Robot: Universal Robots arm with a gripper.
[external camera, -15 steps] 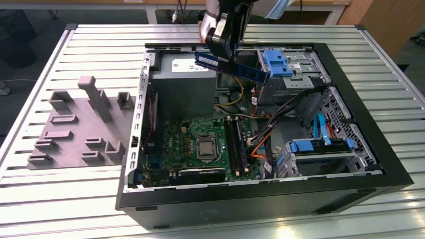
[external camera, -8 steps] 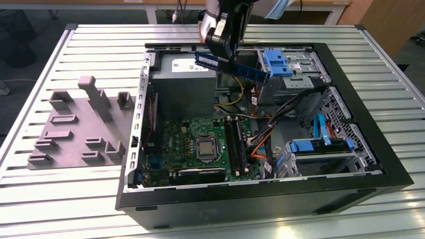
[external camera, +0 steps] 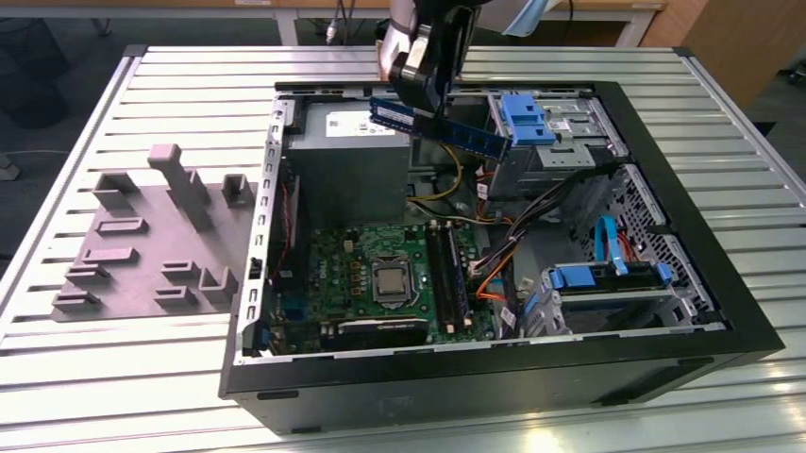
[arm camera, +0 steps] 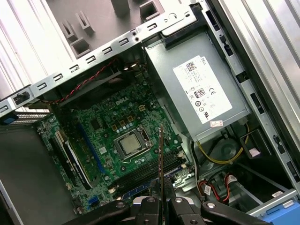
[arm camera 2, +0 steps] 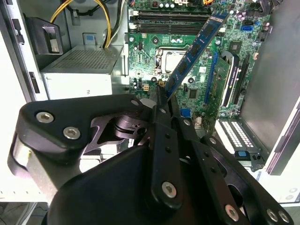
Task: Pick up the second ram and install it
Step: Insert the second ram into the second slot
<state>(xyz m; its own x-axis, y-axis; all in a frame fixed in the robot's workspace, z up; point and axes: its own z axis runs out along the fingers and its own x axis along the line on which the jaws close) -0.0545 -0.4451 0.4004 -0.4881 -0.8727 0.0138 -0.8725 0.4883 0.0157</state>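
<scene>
Blue-green, long flat circuit-board stick with black chips, the second ram hangs tilted above the open black computer case, toward its 12 o'clock edge. Ribbed silver metal table bears a grey moulded fixture plate at 9 o'clock. Black gripper is clamped on the ram near its middle.

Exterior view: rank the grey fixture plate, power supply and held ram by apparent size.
1. grey fixture plate
2. power supply
3. second ram, smallest though held raised by the tool, likely nearer the camera.
</scene>
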